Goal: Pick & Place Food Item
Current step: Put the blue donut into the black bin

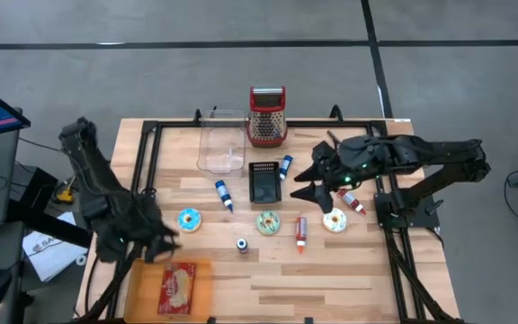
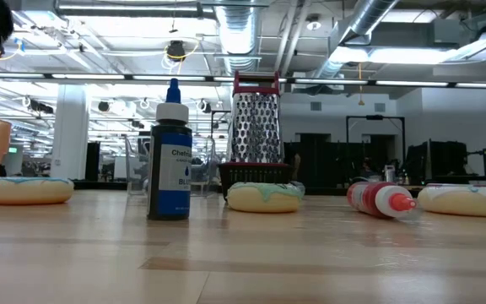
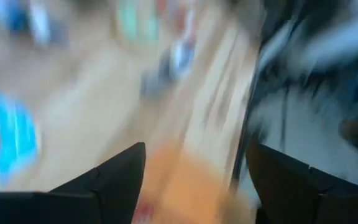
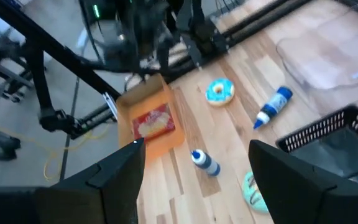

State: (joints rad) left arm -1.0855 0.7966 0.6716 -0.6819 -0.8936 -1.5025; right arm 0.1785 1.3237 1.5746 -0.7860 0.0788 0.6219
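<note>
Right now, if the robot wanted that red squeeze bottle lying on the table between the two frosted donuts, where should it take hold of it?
Probably across the middle of the red squeeze bottle, coming straight down from above. It lies flat on the wooden table, long and narrow, so its round sides are the narrowest span for a pincer. Space shows on both sides, toward the green-frosted donut and the white-frosted donut.

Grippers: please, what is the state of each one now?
Left gripper: fingers open, holding nothing, near the orange bin.
Right gripper: fingers open, empty.
</note>
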